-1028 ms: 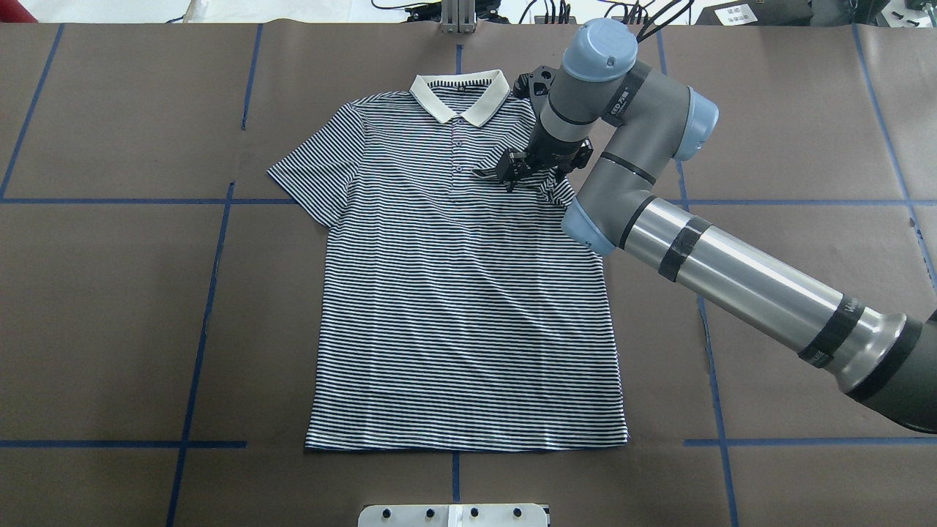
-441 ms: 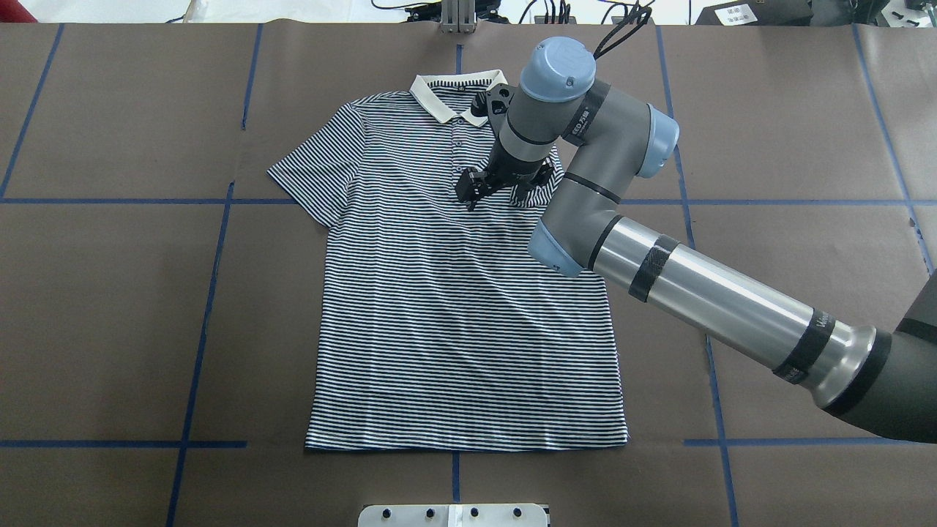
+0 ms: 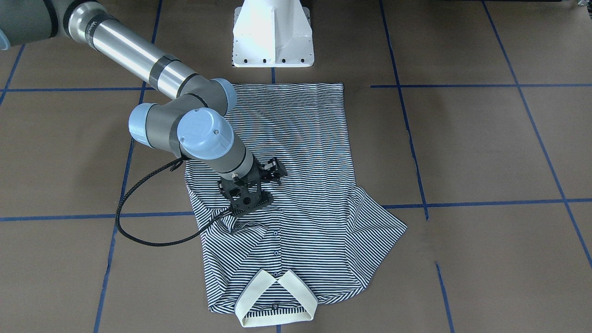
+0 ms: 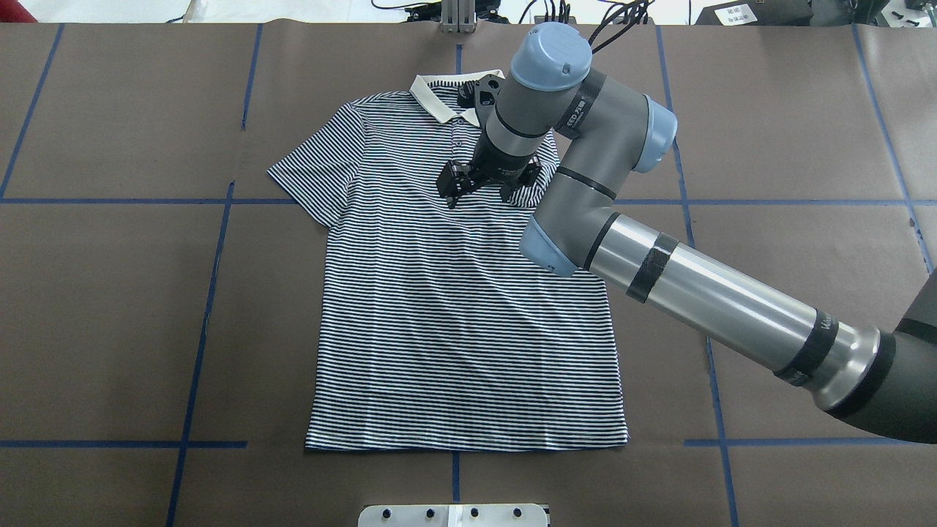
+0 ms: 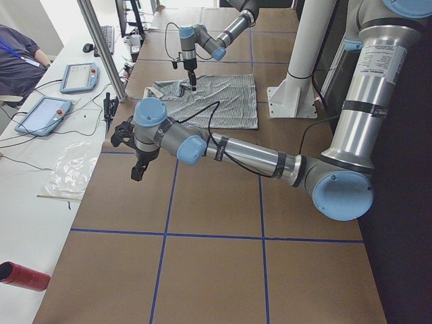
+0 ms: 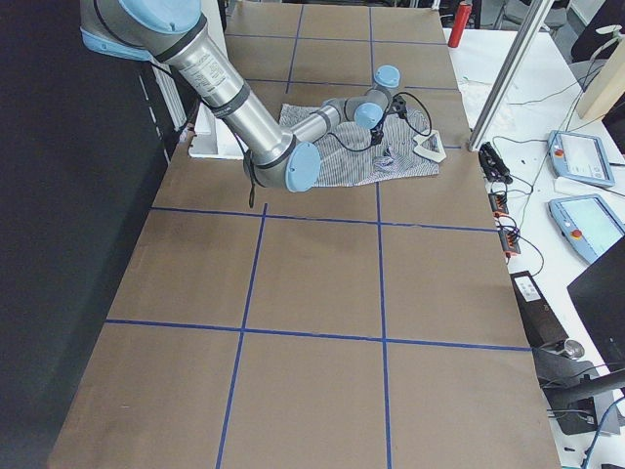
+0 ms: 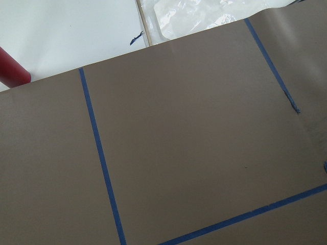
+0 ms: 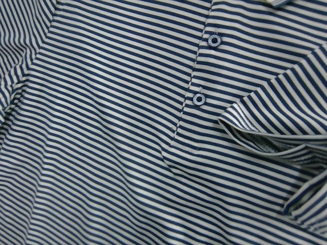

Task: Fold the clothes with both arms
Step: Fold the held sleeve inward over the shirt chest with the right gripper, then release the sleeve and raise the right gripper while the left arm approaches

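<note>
The striped polo shirt [image 4: 454,307] lies flat, front up, cream collar [image 4: 439,102] at the far side. Its right sleeve [image 4: 538,192] is folded in over the chest, also seen in the front view [image 3: 236,222] and the right wrist view [image 8: 276,132]. My right gripper [image 4: 476,192] hovers over the chest by the button placket [image 8: 198,98], fingers apart and empty; it also shows in the front view [image 3: 276,170]. My left gripper [image 5: 137,172] hangs over bare table far from the shirt; I cannot tell if it is open.
The white pedestal base [image 3: 273,37] stands at the shirt's hem. A black cable [image 3: 138,231] loops beside the shirt. A white plate [image 4: 454,514] sits at the near edge. Tablets [image 5: 81,75], a metal post [image 5: 101,47] and a red can [image 5: 23,277] lie beyond the table.
My right gripper has moved left from the folded sleeve to above the placket. The sleeve stays folded on the chest, not held.
</note>
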Action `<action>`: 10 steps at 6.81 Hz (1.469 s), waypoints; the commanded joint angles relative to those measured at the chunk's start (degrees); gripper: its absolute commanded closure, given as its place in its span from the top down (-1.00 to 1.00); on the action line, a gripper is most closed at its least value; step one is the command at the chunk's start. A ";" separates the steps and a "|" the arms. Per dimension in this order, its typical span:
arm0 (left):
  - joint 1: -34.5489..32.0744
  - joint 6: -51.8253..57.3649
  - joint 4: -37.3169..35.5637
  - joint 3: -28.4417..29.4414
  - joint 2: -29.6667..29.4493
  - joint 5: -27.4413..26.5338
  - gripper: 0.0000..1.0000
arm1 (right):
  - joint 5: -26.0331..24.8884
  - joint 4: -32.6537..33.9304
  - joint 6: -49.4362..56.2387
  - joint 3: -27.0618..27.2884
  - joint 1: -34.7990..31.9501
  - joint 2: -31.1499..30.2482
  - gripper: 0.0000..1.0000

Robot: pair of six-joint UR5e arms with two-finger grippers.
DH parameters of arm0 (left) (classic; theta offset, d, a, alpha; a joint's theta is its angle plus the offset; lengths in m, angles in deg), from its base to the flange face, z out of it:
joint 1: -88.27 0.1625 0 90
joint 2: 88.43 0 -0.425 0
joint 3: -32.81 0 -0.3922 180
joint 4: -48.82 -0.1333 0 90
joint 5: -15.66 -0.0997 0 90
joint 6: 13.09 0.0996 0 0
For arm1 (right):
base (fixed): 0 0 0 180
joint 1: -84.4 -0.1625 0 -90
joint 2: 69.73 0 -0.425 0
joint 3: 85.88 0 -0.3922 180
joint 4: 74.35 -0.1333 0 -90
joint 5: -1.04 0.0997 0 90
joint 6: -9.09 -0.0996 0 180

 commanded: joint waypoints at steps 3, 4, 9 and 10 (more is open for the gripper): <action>19.42 -35.51 7.24 1.33 -5.84 -14.71 1.00 | -3.98 27.73 5.93 13.86 -9.82 -4.12 1.00; 26.53 -43.79 7.80 2.98 -8.55 -21.74 1.00 | -3.38 27.76 13.39 14.32 -12.89 -7.11 1.00; 35.91 -52.57 22.66 19.86 -17.01 -29.36 0.99 | -2.14 27.23 18.74 13.71 -16.44 -9.77 1.00; 36.79 -52.49 22.57 20.57 -17.36 -29.81 0.98 | -2.05 27.14 18.65 13.70 -16.44 -9.77 1.00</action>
